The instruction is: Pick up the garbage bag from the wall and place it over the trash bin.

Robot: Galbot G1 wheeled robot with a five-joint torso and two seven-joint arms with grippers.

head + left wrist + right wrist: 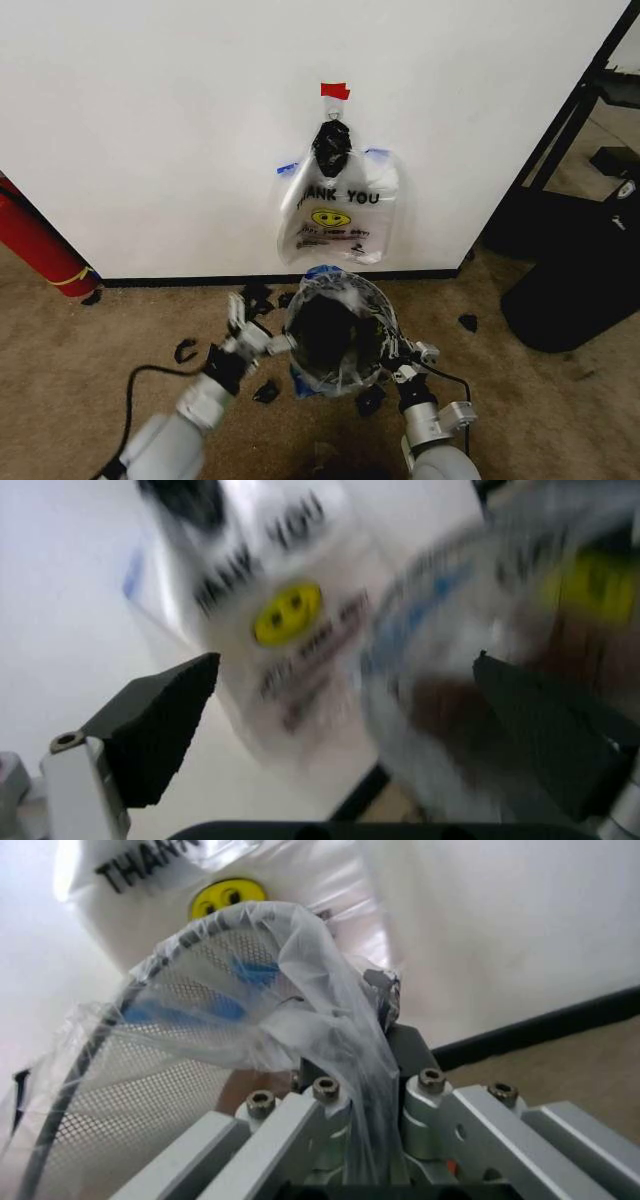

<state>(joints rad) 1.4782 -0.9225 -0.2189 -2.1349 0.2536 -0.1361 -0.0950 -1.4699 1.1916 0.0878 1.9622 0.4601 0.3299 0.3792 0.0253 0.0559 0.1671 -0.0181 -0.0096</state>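
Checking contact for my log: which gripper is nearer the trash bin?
Right. The right gripper is clamped on the garbage bag's plastic beside the rim of the trash bin; the left gripper is open beside the opposite side.

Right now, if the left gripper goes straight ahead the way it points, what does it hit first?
Most likely the garbage bag stretched over the trash bin: the left gripper is open, with its plastic right between the pads. Depth is unclear; the bunch of bags on the wall lies behind.
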